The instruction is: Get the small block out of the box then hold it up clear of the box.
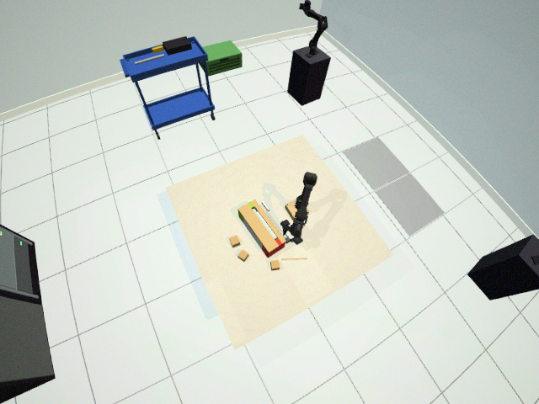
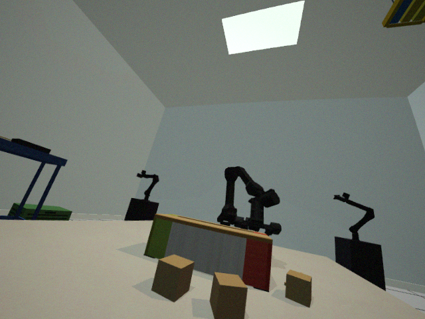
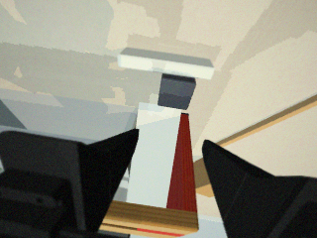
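Block, dark: just beyond the box's red end, ahead of the claw, roughly centred. Claw: fairly wide, nothing held.

The arm bends down low, its pincer parted and empty

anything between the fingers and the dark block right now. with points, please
Yes, it looks like part of the box (image 1: 253, 226) (image 2: 206, 248) (image 3: 149, 214): in the wrist view its pale panel (image 3: 156, 159) and red strip (image 3: 183, 169) run between the open fingers (image 1: 297, 239), nearly up to the dark block (image 3: 176, 91). Nothing visible covers the block itself.
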